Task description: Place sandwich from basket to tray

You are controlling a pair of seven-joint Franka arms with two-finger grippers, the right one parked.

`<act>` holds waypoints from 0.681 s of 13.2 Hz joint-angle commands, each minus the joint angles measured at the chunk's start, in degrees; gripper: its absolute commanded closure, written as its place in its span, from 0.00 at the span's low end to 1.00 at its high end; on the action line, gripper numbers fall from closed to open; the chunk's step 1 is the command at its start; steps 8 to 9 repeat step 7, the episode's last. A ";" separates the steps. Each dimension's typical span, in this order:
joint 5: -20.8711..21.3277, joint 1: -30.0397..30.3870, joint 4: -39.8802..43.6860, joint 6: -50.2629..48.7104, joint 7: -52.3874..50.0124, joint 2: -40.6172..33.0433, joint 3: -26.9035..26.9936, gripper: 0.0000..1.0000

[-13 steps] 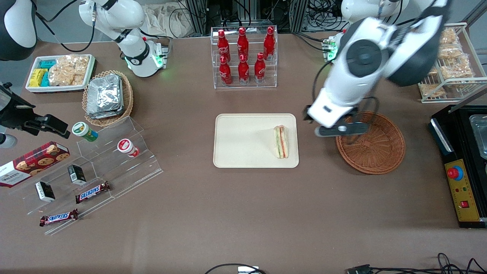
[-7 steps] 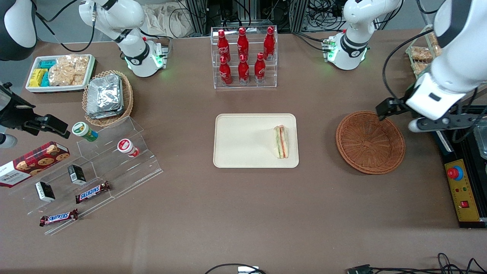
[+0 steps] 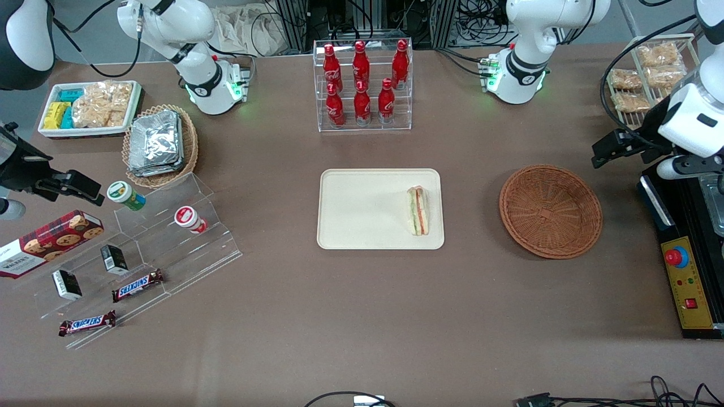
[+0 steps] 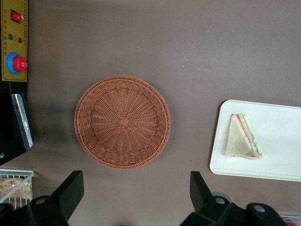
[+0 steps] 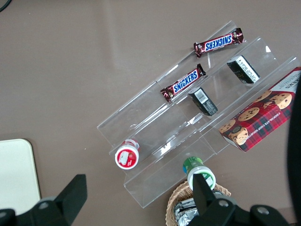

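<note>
Retreating toward the working arm's end of the table: gripper [image 3: 633,157], jaws wide apart and empty, now clear of the vacated basket [image 3: 550,210]. Sandwich [image 3: 418,211] resting on tray [image 3: 362,209]; placement apparently complete.

Sandwich [image 3: 418,211] lies on tray [image 3: 362,209]; gripper [image 3: 622,148] hangs near basket [image 3: 550,211].
</note>
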 commanded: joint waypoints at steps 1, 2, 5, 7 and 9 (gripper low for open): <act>-0.47 7.63 -0.91 -0.25 0.92 -1.47 -8.31 0.00; -0.12 8.10 -0.47 -0.25 0.83 -1.39 -9.31 0.00; 1.98 8.19 0.67 -0.25 0.92 -1.30 -9.06 0.00; 1.64 8.19 2.42 -0.25 1.09 -0.78 -9.06 0.00; 1.64 8.19 2.42 -0.25 1.09 -0.78 -9.06 0.00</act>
